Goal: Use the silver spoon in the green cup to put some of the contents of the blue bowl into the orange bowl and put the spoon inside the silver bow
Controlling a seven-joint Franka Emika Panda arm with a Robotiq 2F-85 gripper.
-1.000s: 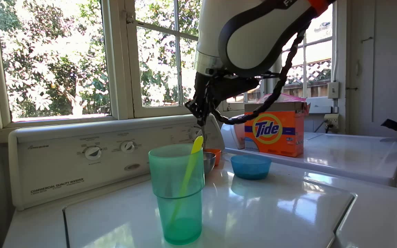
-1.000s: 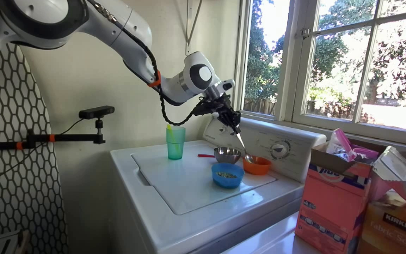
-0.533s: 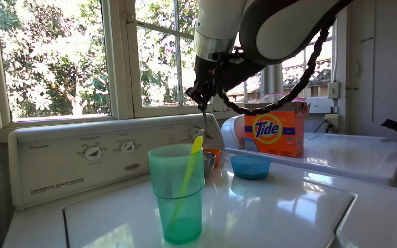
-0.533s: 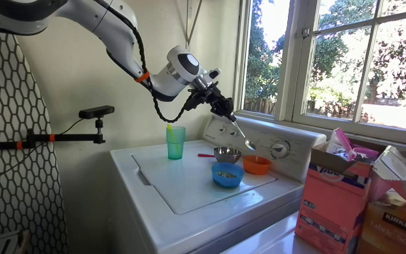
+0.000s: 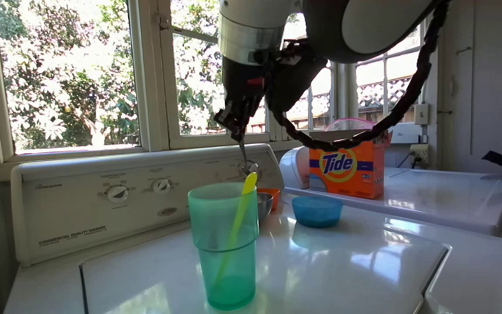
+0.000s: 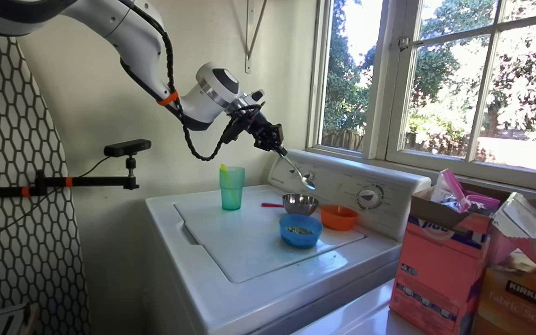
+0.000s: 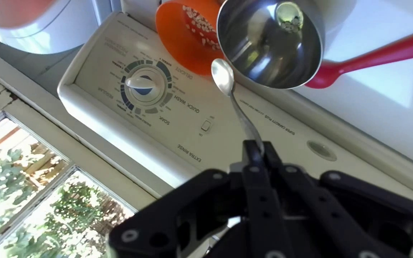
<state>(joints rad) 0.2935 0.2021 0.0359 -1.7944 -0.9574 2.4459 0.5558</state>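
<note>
My gripper (image 7: pixel 262 150) is shut on the handle of the silver spoon (image 7: pixel 223 76). In an exterior view the gripper (image 6: pixel 283 151) holds the spoon (image 6: pixel 294 167) tilted, its shiny, seemingly empty bowl end in the air just above the silver bowl (image 6: pixel 298 211). In the wrist view the silver bowl (image 7: pixel 242 21) shows reflections. The orange bowl (image 6: pixel 339 223) stands beside it and holds pale flakes in the wrist view (image 7: pixel 177 39). The blue bowl (image 6: pixel 300 239) holds flakes, in front of them. The green cup (image 5: pixel 222 218) stands upright with a yellow-green utensil (image 5: pixel 238 218) in it.
The washer's control panel (image 6: pixel 351 179) rises behind the bowls. A red utensil (image 6: pixel 271 204) lies beside the silver bowl. A Tide box (image 5: pixel 347 168) stands on the neighbouring machine. Another camera (image 6: pixel 127 148) is mounted left of the washer. Windows are behind.
The gripper and spoon have risen out of the orange bowl and moved left in an exterior view, to above the silver bowl. The bowls and cup have not moved.
</note>
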